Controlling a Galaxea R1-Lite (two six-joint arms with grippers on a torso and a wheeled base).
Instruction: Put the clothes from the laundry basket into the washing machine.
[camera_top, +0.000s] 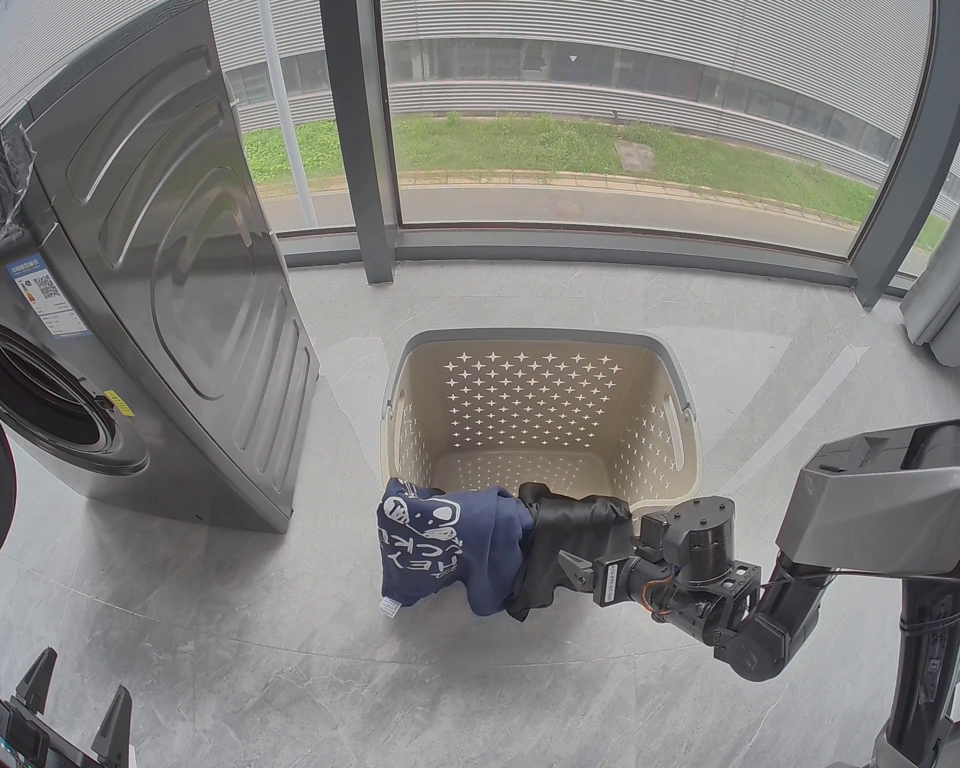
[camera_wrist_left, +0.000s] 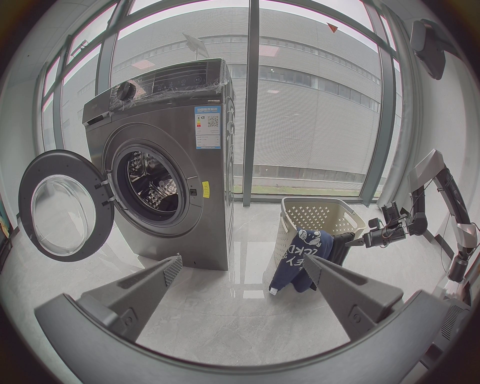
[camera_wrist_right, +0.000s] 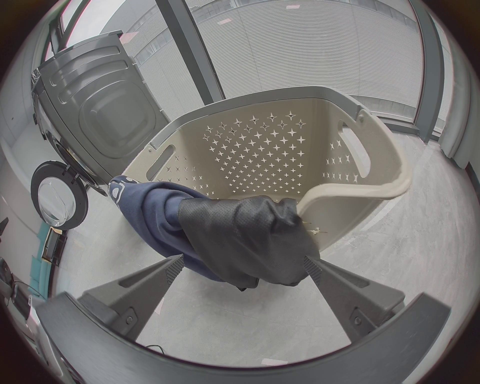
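Clothes (camera_top: 480, 548) draped on basket (camera_top: 540, 340); right pincer (camera_wrist_right: 241, 261) spread wide.

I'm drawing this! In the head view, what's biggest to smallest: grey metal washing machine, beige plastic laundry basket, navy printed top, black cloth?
1. Grey metal washing machine
2. Beige plastic laundry basket
3. Navy printed top and black cloth: they overlap and look too alike to rank.

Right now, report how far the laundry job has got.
Done: washing machine door open; laundry basket empty except two garments over its near rim. In hand: right gripper, jaws open, at the black garment. Left: that and the navy printed garment; the drum looks empty.
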